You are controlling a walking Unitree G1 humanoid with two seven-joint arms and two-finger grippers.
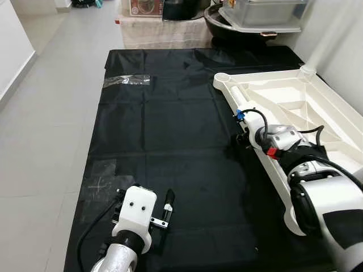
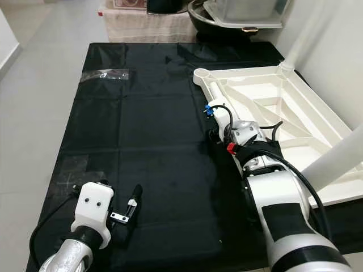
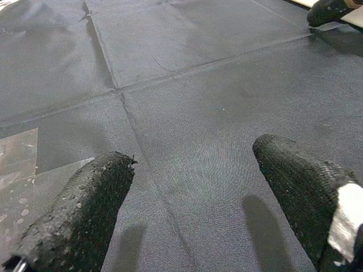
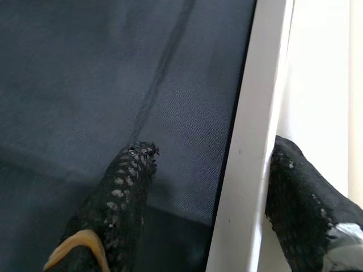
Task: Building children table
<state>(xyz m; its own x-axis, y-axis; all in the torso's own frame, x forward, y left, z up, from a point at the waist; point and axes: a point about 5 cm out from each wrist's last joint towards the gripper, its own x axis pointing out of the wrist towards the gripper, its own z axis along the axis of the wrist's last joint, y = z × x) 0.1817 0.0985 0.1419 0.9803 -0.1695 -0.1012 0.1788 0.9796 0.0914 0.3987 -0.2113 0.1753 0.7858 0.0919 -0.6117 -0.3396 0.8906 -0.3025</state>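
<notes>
The white plastic table top (image 1: pixel 295 107) lies upside down on the right side of a black mat (image 1: pixel 170 124), ribs and corner sockets facing up. A white leg (image 2: pixel 334 161) slants across its near right, and another leg (image 1: pixel 324 39) rises from the far corner. My right gripper (image 4: pixel 211 150) is open at the top's left rim (image 4: pixel 249 141), one finger on the mat side with a gap, the other inside against the rim. Low over the near left of the mat, my left gripper (image 3: pixel 193 153) is open and holds nothing; one of its fingers (image 1: pixel 169 199) points forward.
Grey tiled floor (image 1: pixel 45 113) runs along the left of the mat. Clear tape patches (image 1: pixel 127 80) stick to the mat at far left and near left. A black bowl and a plastic box (image 1: pixel 261 14) crowd the far end. A pale wall stands on the right.
</notes>
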